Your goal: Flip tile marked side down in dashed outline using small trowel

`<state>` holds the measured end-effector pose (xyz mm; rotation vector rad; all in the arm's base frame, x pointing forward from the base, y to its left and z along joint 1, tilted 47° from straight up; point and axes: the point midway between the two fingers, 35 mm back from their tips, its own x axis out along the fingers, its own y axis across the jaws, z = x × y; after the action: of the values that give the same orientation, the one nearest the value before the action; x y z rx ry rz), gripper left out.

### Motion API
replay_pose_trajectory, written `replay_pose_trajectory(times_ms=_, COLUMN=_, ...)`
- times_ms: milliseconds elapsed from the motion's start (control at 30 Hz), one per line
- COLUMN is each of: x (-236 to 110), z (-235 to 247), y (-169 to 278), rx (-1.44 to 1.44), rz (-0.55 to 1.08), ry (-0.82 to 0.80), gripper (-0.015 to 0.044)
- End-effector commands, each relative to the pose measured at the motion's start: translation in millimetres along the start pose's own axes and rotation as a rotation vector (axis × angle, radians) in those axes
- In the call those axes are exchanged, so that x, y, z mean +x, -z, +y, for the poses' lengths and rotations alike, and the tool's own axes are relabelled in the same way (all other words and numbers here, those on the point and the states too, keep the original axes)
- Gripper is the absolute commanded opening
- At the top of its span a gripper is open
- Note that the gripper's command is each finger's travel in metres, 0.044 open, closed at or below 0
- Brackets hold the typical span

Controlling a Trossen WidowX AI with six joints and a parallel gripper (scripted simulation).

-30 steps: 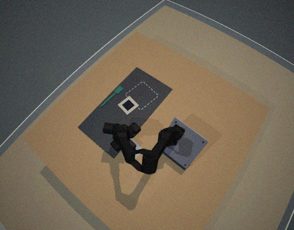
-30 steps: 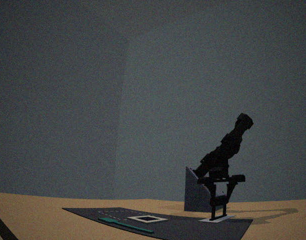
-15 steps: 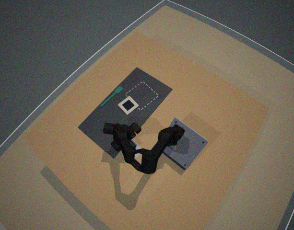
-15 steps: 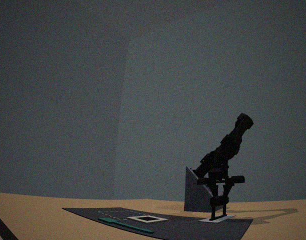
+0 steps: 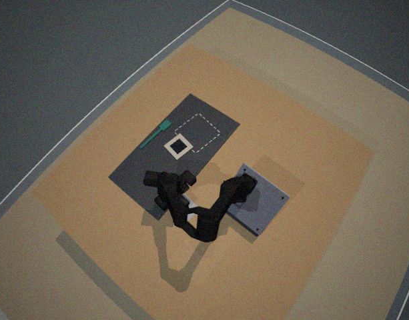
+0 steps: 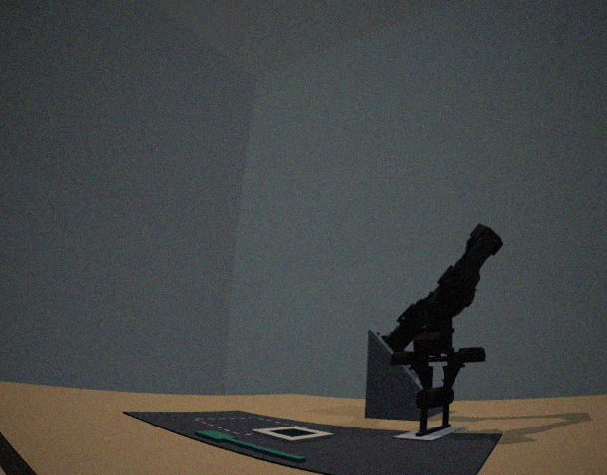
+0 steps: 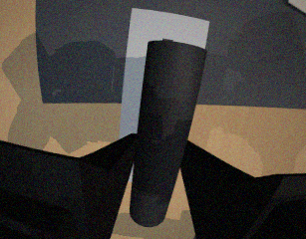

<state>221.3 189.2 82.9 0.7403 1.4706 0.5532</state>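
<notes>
A trowel with a dark round handle [image 7: 167, 126] [image 6: 434, 396] and a pale flat blade [image 7: 168, 27] [image 6: 430, 434] [image 5: 190, 207] lies at the near edge of the dark mat [image 5: 135, 172] [image 6: 369, 449] [image 7: 80, 0]. My gripper [image 7: 158, 142] [image 6: 434, 427] points down and is shut on that handle. The tile [image 5: 178, 147] [image 6: 264, 431] has a pale border and a dark square facing up. It lies on the mat just outside the dashed outline [image 5: 208, 122], at its near-left side.
A long green spatula-like tool [image 5: 155, 134] [image 6: 252, 445] lies on the mat's left side, apart from the tile. The arm's grey base block [image 5: 266, 203] [image 6: 385, 383] stands to the right of the mat. The tan table top ends at a grey border with a white line.
</notes>
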Motion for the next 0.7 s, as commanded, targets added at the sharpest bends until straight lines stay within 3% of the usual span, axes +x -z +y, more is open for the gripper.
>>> replay_pose_trajectory(times_ms=0, x=0.4, z=0.0, y=-0.4, rx=-0.068, rz=-0.001, ry=0.0, gripper=0.013)
replay_pose_trajectory(times_ms=667, x=0.4, z=0.0, y=-0.4, rx=-0.664, rz=-0.001, ry=0.001, gripper=0.013)
